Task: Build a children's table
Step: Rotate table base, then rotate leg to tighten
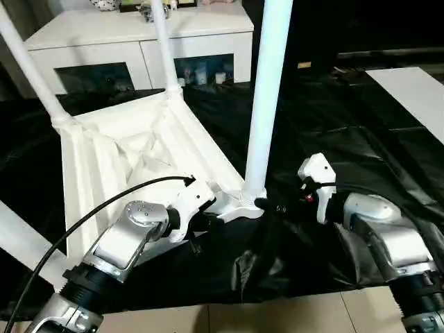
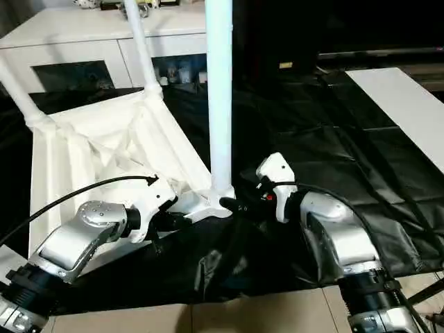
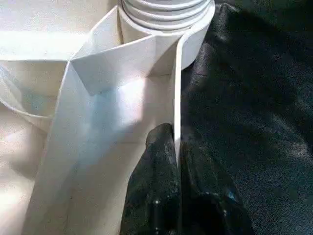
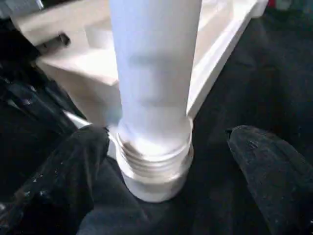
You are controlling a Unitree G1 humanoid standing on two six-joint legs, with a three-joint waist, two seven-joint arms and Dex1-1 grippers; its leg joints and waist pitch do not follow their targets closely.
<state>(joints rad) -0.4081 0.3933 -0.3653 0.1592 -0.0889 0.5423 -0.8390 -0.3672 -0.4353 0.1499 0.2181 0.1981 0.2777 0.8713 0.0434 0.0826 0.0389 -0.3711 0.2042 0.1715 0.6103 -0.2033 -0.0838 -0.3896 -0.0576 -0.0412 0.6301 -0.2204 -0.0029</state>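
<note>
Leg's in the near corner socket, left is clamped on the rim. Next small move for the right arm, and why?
Probably close the right gripper on the leg just above the socket and twist it in. Its fingers stand open either side of the leg's base, threads are exposed above the socket, so the leg looks not fully seated. The left gripper is shut on the tabletop rim, bracing it.

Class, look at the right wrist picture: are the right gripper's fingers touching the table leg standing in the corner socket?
Apart. In the right wrist view the fingers stand wide on either side of the leg, with a dark gap showing between the right-hand finger and the threaded base.
</note>
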